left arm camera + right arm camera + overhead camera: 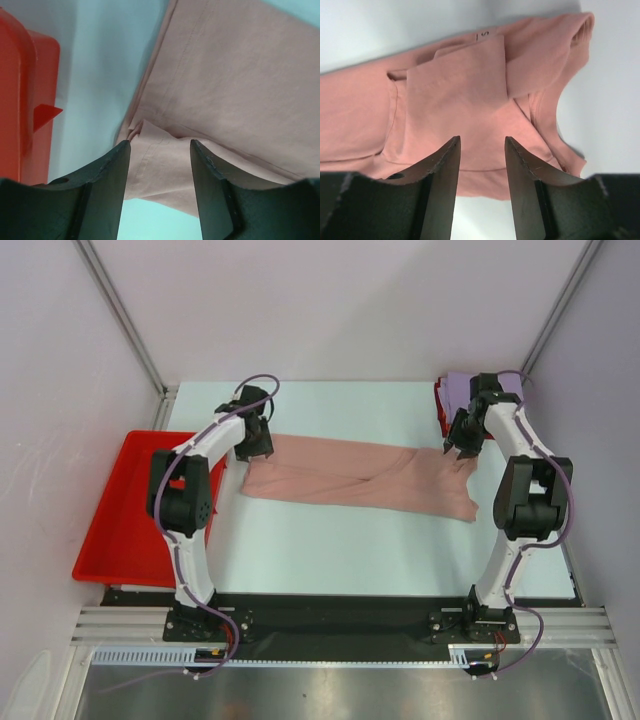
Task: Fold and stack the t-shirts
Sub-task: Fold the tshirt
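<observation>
The dusty-pink t-shirt [360, 478] lies folded lengthwise into a long strip across the table, print hidden. My left gripper [258, 445] is open just above its left end; the left wrist view shows the hem corner [150, 145] between the spread fingers. My right gripper [455, 448] is open above the right end; the right wrist view shows the collar end and folded sleeve [470, 85] below the fingers. A folded lavender shirt [458, 390] lies on a red one [439, 400] at the back right, partly hidden by the right arm.
A red plastic tray [120, 510] sits on the table's left side; it also shows in the left wrist view [25, 95]. Enclosure walls and posts surround the table. The arm bases stand at the near edge.
</observation>
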Controlling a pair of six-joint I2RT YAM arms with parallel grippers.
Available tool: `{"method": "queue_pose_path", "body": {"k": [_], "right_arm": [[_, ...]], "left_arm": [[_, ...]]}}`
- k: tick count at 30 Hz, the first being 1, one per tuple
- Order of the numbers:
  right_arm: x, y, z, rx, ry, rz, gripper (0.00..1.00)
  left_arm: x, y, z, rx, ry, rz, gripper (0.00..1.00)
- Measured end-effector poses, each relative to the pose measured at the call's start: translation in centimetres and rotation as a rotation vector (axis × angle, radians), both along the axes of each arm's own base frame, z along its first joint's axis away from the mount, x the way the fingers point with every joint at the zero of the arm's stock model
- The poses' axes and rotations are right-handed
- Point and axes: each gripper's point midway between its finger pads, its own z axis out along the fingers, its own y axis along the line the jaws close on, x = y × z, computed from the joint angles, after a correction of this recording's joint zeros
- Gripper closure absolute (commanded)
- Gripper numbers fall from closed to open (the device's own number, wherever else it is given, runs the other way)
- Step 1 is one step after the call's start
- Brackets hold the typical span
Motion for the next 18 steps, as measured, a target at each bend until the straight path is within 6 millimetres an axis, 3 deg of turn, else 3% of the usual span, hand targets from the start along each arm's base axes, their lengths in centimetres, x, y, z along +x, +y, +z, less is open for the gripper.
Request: {"method": "queue_pose_path", "body": {"k": [7, 13, 18], "right_arm": [[-1.2, 0.2, 1.1, 0.005, -0.017, 0.003, 0.52], [-1.8, 0.3, 0.9, 0.013, -0.009, 0.006, 0.52], [-2.6, 0.4, 0.5, 0.015, 0.006, 0.007, 0.52]], "left_arm": [[-0.6, 0.9, -0.2, 0.057, 0.018, 0.017, 0.45], [-0.8, 1.1, -1.2, 0.070, 0.043, 0.019, 0.47], [-1.0, 1.0, -2.6, 0.073, 0.075, 0.017, 0.56]]}}
